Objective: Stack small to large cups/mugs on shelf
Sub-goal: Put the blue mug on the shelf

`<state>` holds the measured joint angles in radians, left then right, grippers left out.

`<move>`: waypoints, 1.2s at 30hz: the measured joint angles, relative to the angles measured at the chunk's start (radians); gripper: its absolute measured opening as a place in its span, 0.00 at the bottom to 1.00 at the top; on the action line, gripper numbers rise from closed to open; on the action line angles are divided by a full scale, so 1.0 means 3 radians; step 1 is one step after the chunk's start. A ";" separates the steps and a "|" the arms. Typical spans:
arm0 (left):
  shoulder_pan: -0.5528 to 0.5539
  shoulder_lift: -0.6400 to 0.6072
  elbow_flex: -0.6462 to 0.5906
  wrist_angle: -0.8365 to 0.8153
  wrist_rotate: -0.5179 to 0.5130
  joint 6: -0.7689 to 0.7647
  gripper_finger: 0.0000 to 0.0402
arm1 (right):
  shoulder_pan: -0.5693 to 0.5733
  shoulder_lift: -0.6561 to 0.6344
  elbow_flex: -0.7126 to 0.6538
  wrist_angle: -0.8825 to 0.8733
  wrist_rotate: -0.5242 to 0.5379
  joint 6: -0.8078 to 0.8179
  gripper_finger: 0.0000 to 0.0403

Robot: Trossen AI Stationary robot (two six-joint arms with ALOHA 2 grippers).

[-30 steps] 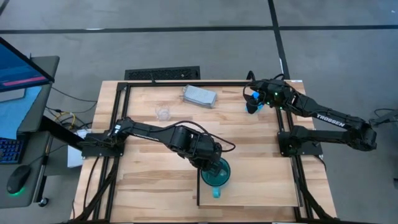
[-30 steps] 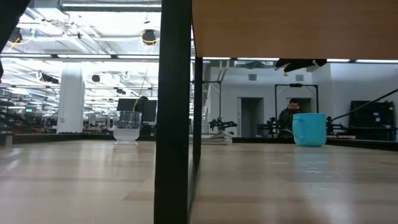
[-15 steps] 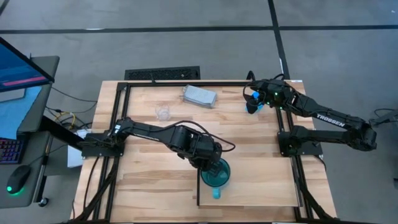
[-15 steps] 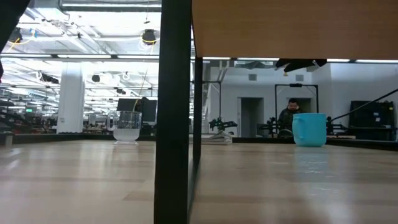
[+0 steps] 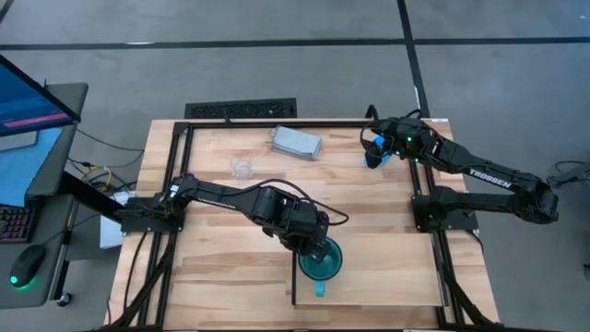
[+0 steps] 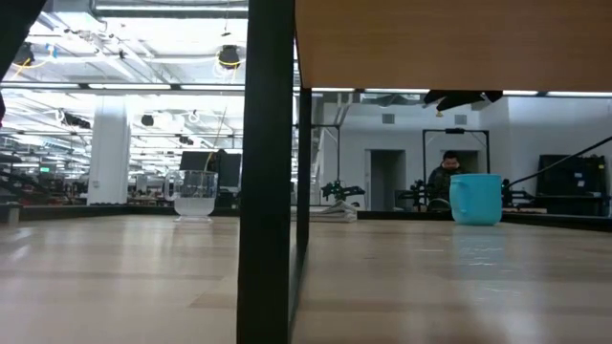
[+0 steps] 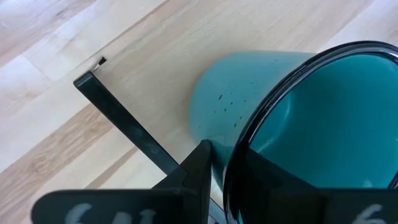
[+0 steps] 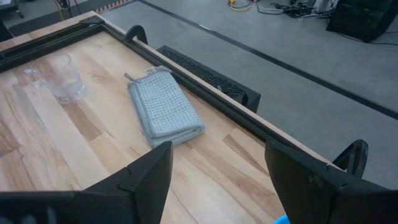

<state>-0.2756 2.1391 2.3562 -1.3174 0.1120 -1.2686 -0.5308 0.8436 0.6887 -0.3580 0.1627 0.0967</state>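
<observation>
Left gripper (image 5: 313,249) pinches teal mug (image 5: 321,259) rim, narrow, on shelf (image 5: 387,277). Release straight up, avoid tipping. Right gripper (image 5: 375,148) wide over blue mug (image 6: 475,199).

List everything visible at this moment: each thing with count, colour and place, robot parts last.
teal mug: one, teal, on the shelf's near-left corner
blue mug: one, bright blue, far right of the table, under the right gripper
clear cup: one, transparent, far left-centre of the table
folded cloth: one, grey-blue, far centre
shelf: one, pale wood board with dark edge, near right
table: one, slatted wood
person: one, seated in the room behind
left gripper: dark, a finger at the teal mug's rim
right gripper: dark, open above the blue mug
</observation>
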 joint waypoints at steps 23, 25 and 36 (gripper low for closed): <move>0.0001 0.0000 0.0000 0.0001 0.0060 -0.0028 0.11 | 0.0000 -0.0001 -0.0001 0.0000 0.0000 0.0001 0.69; 0.0000 0.0000 0.0000 0.0005 0.0059 -0.0023 0.11 | 0.0000 -0.0001 -0.0001 0.0000 0.0000 0.0001 0.69; 0.0003 0.0000 0.0000 0.0046 0.0151 0.0010 0.23 | 0.0000 0.0000 -0.0001 0.0000 0.0000 0.0003 0.69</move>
<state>-0.2749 2.1391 2.3562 -1.3035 0.1571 -1.2655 -0.5308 0.8436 0.6884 -0.3580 0.1627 0.0975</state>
